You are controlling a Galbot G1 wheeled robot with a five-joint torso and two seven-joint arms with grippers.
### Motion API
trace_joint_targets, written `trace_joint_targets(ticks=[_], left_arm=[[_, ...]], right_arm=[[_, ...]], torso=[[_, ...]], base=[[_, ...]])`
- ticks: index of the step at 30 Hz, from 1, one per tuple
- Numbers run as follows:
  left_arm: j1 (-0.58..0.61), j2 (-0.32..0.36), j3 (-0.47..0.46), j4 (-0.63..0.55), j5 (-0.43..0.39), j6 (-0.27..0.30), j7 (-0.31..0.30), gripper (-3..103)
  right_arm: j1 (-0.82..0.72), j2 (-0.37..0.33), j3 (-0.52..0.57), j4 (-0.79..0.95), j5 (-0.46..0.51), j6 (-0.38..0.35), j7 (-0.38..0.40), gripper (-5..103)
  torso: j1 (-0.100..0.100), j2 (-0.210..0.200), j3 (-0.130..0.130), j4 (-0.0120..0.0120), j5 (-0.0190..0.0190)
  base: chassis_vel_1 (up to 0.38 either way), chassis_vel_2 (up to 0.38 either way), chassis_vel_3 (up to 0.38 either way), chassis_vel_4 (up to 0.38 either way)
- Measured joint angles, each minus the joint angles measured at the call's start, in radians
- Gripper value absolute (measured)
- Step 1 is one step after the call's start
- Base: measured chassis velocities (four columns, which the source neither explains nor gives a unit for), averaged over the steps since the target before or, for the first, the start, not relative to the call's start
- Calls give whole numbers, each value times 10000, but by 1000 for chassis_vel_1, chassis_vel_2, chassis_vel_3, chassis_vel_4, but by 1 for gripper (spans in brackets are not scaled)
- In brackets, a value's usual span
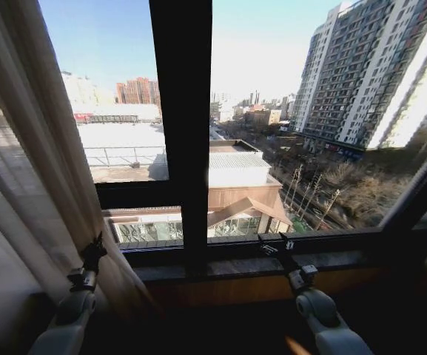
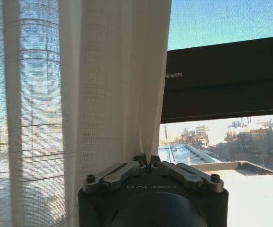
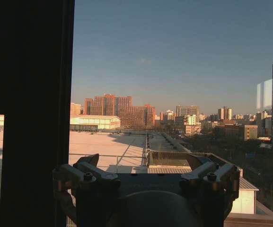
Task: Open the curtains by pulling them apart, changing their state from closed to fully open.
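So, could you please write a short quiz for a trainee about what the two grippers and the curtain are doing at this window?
1. True or false: the left gripper is shut on the sheer white-cream pleated curtain.
2. Which state is the right gripper in? A) shut on fabric B) open, holding nothing C) shut on the sill
3. Fill in: in the head view, the gathered curtain hangs at the ____ side of the dark window frame.

Key:
1. True; its fingers pinch a fold of the fabric.
2. B; its fingers are spread before the glass.
3. Left.
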Motion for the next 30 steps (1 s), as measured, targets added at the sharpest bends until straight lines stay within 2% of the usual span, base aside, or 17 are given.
trace_joint_targets(ticks=[30], left_arm=[[101, -47, -15, 119, 41, -165, -31, 0]], right_arm=[[0, 0, 0, -1, 0, 0, 0, 100]], torso=[[-2, 0, -1, -2, 1]], base=[[406, 309, -404, -311]])
